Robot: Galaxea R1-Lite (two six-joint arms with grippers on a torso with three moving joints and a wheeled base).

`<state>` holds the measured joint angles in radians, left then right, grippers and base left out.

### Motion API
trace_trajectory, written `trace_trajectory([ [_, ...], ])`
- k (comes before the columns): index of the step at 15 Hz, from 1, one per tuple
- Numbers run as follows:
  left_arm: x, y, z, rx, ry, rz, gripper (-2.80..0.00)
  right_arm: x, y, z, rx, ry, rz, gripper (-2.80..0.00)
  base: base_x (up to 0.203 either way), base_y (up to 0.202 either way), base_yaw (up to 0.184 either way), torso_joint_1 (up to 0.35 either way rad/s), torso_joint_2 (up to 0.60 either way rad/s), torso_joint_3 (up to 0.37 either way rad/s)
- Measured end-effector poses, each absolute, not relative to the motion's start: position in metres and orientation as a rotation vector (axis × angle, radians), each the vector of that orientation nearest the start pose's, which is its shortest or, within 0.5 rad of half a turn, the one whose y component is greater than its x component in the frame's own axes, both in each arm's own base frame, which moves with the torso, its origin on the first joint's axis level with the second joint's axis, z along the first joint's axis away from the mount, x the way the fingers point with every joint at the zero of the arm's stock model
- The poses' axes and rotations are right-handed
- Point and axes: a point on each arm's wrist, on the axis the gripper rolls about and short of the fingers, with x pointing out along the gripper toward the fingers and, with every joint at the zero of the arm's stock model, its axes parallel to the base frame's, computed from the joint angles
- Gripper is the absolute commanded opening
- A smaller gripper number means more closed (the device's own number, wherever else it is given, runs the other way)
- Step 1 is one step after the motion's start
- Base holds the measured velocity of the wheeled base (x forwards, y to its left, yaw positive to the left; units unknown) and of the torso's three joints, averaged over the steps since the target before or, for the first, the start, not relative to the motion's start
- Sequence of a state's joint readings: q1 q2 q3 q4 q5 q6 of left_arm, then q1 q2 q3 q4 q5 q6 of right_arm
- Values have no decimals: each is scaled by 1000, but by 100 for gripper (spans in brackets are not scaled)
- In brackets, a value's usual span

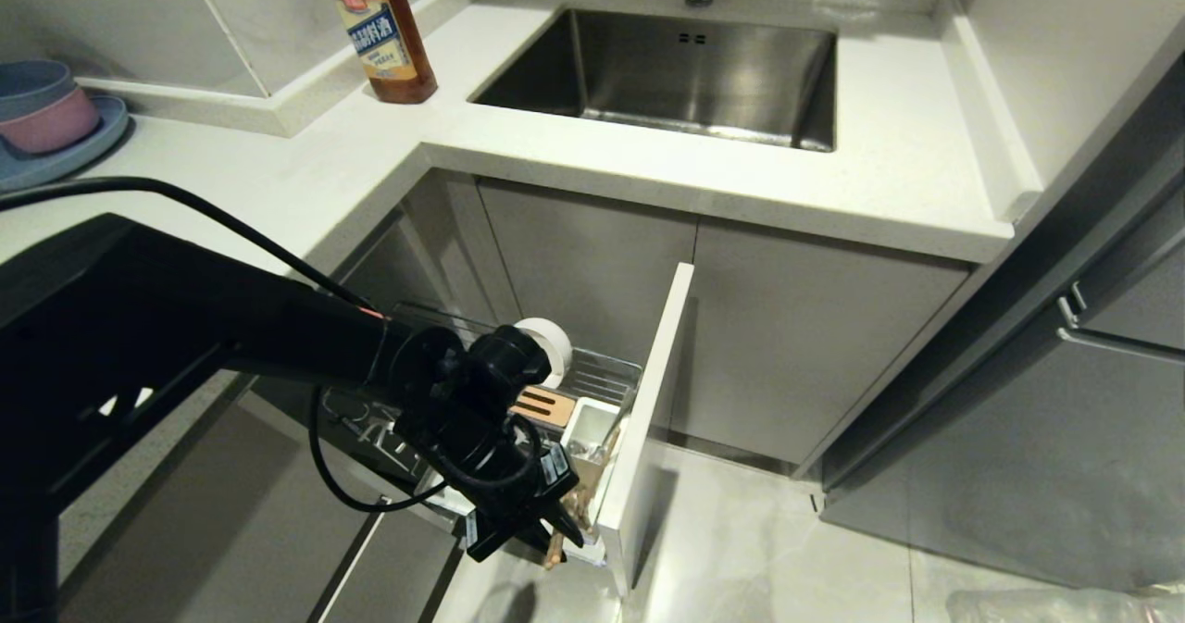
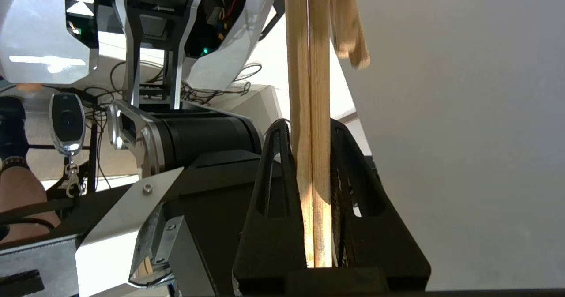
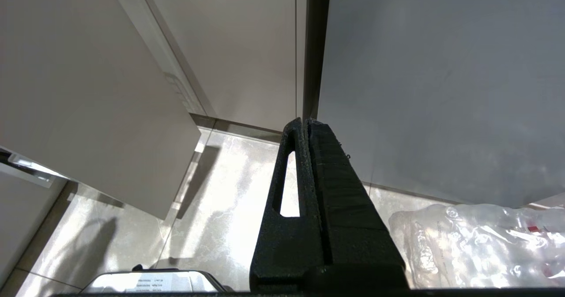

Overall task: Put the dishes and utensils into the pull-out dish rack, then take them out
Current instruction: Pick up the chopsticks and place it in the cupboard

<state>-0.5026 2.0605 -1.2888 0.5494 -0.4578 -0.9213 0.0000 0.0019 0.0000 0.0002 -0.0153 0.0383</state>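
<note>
My left gripper [image 1: 555, 532] hangs low beside the front end of the pull-out dish rack [image 1: 606, 378], just inside its narrow grey door front [image 1: 653, 401]. It is shut on a pair of light-wood chopsticks [image 2: 313, 111], which stand side by side between the black fingers [image 2: 273, 191] and show in the head view as chopsticks [image 1: 567, 510] next to the white utensil cup [image 1: 591, 424]. A cream-white bowl [image 1: 554, 338] stands on edge in the rack behind the slotted wooden block [image 1: 544, 405]. My right gripper [image 3: 306, 122] is shut and empty, pointing at the floor.
Above the rack are the white counter [image 1: 648, 169] and steel sink [image 1: 685, 72], with a sauce bottle [image 1: 380, 26] at the back. Small blue and pink bowls [image 1: 42, 105] sit far left. A crumpled plastic bag [image 3: 481, 244] lies on the tiled floor. A person's leg [image 2: 17, 195] is behind me.
</note>
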Motion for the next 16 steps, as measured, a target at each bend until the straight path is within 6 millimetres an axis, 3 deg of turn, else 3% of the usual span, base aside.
trace_trajectory([
  [13, 304, -177, 92, -685, 1623, -118, -280, -23, 0, 75, 38, 2, -15, -280, 0, 0, 0, 0, 0, 0],
  [14, 304, -177, 92, -685, 1624, -117, -61, -23, 0, 75, 38, 2, -15, -280, 0, 0, 0, 0, 0, 0],
  [15, 304, -177, 92, -686, 1623, -117, 0, -23, 0, 75, 38, 2, -15, -280, 0, 0, 0, 0, 0, 0],
  [16, 305, -177, 93, -689, 1622, -116, 0, -23, 0, 75, 38, 2, -15, -280, 0, 0, 0, 0, 0, 0],
])
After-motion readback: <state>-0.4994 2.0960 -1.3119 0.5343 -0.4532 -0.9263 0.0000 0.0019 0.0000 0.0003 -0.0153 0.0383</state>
